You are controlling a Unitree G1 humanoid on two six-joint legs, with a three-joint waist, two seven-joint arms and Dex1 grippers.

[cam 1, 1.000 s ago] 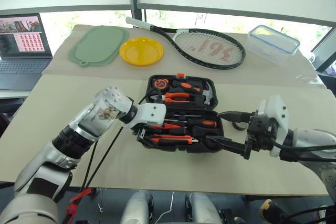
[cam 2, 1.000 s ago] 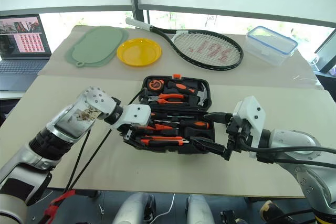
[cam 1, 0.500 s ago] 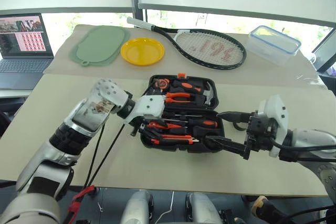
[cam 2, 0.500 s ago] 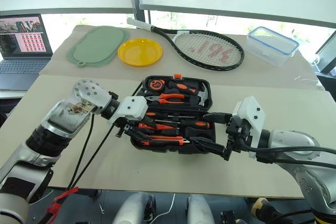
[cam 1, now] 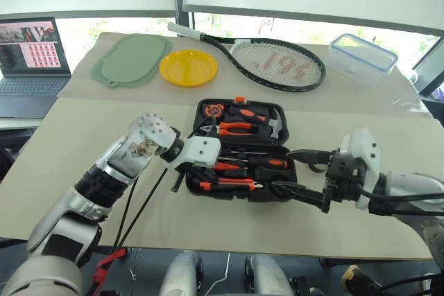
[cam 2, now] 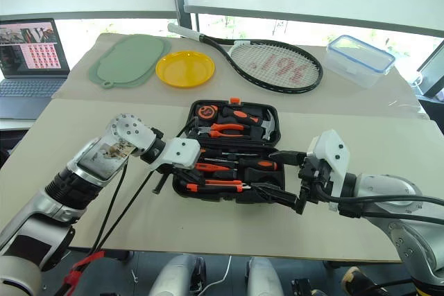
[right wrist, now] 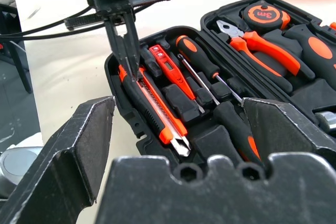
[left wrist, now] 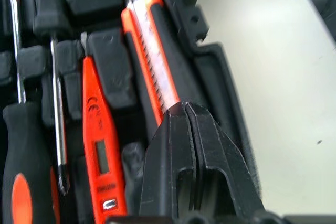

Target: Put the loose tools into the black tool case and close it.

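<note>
Black tool case (cam 1: 239, 149) lies open on the table (cam 1: 83, 150), tools in moulded recesses.
Left hand (left wrist: 184, 109) pressed together at the black-and-orange utility knife (left wrist: 152, 59); right hand (cam 1: 300, 191) spread beside the case.

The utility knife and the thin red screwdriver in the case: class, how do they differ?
The utility knife is black with an orange strip and a bare steel blade tip; the thin red screwdriver is all red-orange and shorter. The knife lies nearest the case's outer wall, the red screwdriver one recess inward. Both lie flat and roughly parallel.
</note>
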